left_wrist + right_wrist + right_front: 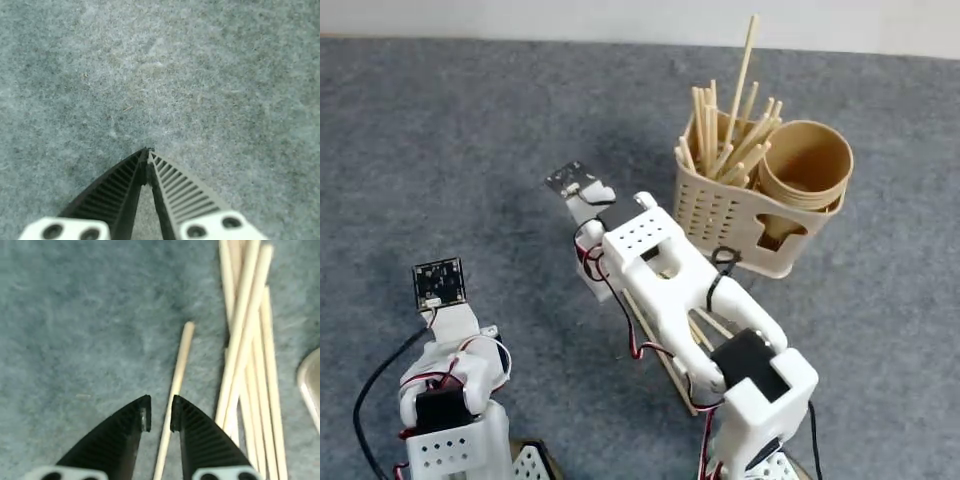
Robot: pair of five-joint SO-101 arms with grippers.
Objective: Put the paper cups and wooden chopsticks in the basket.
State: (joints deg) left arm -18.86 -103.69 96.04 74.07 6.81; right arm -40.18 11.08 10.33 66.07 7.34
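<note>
A cream basket [720,215] stands at the back right, holding several wooden chopsticks [725,140] and stacked paper cups [807,160]. More chopsticks [672,380] lie on the grey carpet under my right arm. In the right wrist view, my right gripper [160,415] is low over the carpet and narrowly open, with a single chopstick [181,360] running between its fingers, close to one of them. A bundle of several chopsticks [250,365] lies just beside it. My left gripper [148,154] is shut and empty over bare carpet at the front left.
Grey carpet covers the whole table. My left arm [450,400] stays at the front left, apart from the right arm [670,280], which stretches across the middle. A pale rounded edge [311,385] shows beside the chopstick bundle.
</note>
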